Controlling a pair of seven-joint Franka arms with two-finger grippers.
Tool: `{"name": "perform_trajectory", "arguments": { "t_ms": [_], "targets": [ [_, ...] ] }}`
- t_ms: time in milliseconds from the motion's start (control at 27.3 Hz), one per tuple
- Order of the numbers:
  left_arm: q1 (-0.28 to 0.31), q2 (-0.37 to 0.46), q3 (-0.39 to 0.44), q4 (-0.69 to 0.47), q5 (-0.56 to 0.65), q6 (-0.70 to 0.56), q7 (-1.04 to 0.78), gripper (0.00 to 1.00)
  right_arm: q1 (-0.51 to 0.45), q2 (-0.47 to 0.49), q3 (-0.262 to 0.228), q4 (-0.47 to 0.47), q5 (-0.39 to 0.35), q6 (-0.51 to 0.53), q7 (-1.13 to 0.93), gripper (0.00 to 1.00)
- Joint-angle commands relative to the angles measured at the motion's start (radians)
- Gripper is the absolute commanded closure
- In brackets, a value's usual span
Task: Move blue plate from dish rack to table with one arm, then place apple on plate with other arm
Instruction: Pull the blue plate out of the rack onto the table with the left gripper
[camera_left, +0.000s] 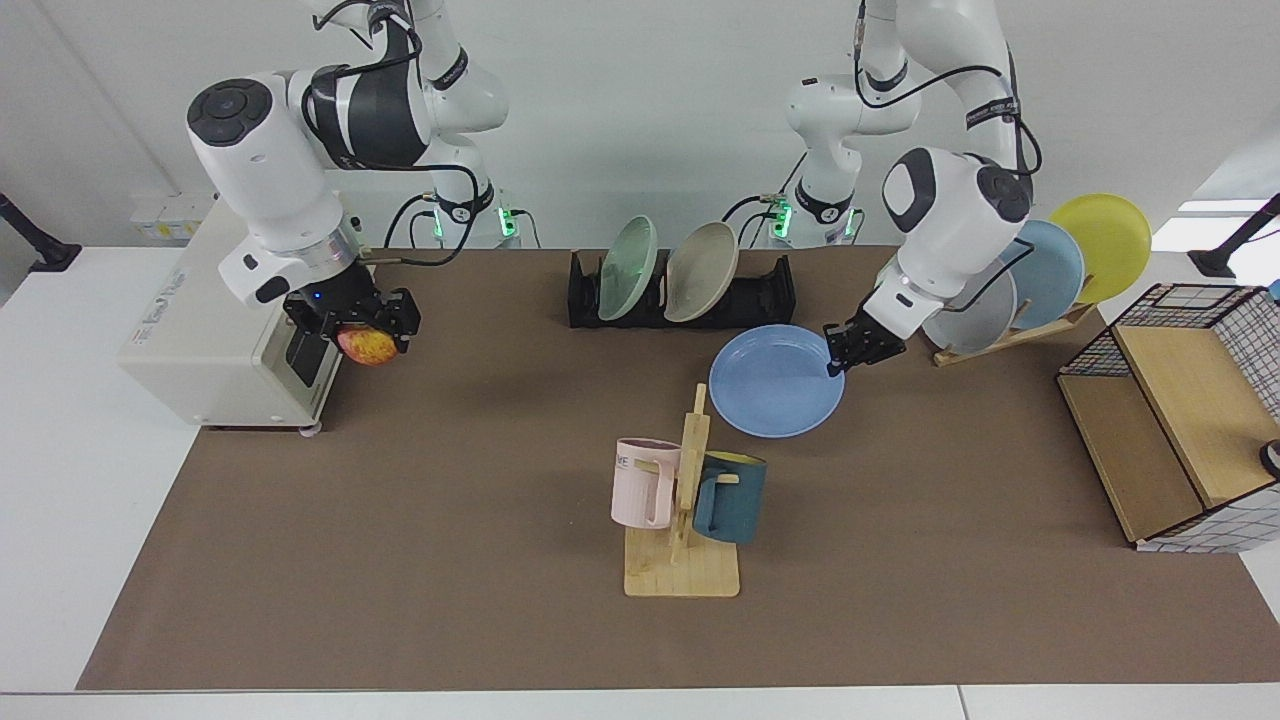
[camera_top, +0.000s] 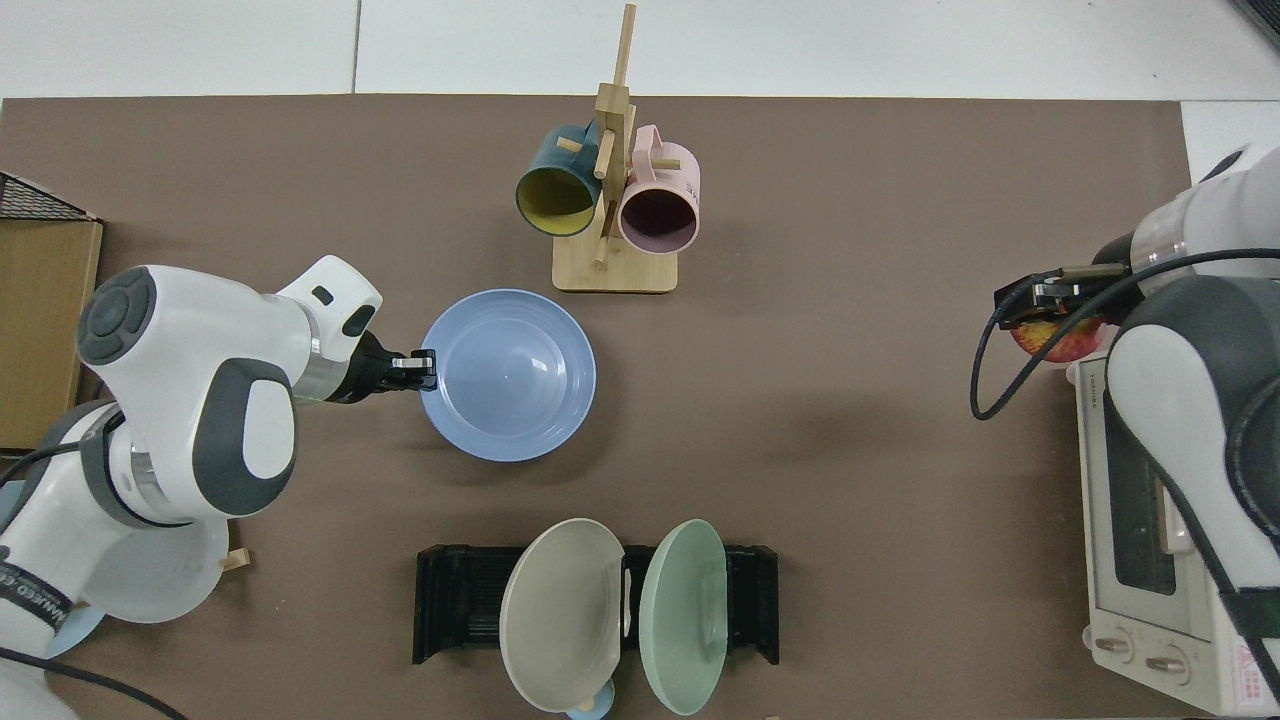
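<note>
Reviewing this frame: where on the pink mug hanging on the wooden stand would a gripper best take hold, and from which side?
Grip the pink mug by its rim wall, one finger inside the mouth. It hangs sideways on a peg of the wooden stand, its open mouth turned toward the robots, so that side is probably best. Its handle sits against the post and looks hard to reach.

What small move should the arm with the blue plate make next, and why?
Probably lower slightly and open the left gripper: it pinches the rim of the blue plate, which lies nearly flat low over the table, while the right gripper holds the apple.
</note>
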Motion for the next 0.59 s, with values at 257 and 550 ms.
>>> {"name": "perform_trajectory", "arguments": {
  "t_ms": [257,550],
  "targets": [
    [-0.031,0.055,-0.044,-0.056,-0.115,0.163,0.010,1.00,0.013,-0.020,0.005,-0.015,0.007,-0.017,0.019,1.00],
    [-0.071,0.049,-0.056,-0.101,-0.129,0.187,0.008,0.91,0.042,-0.029,0.005,-0.040,0.007,-0.016,0.028,1.00]
  ]
}}
